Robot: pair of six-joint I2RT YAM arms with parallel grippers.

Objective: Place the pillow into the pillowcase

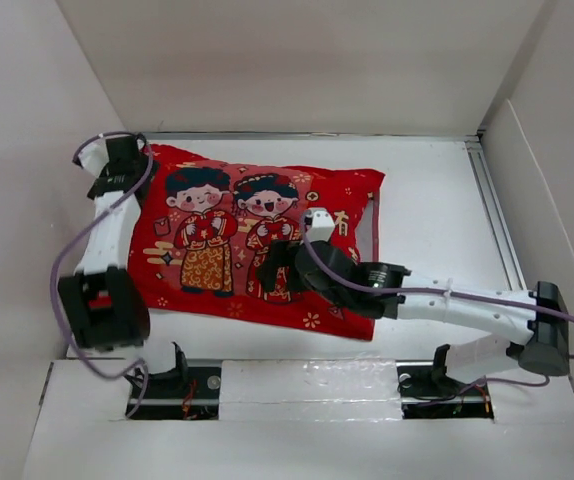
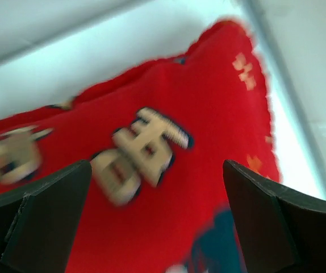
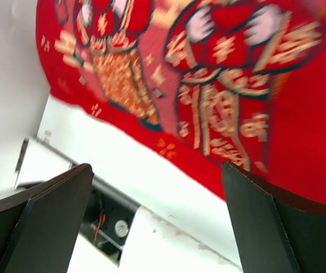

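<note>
The red pillowcase lies plump on the table with its cartoon-couple face up. The pillow itself is hidden; only a pale grey strip shows at the case's right end, and I cannot tell whether it is the pillow. My left gripper is open and empty at the case's far left corner. In the left wrist view it hovers over red cloth with a gold character. My right gripper is open and empty just above the printed face. In the right wrist view it is over the case's near edge.
White walls enclose the table on the left, back and right. A metal rail runs along the right side. A white front ledge with the arm bases lies near the case's near edge.
</note>
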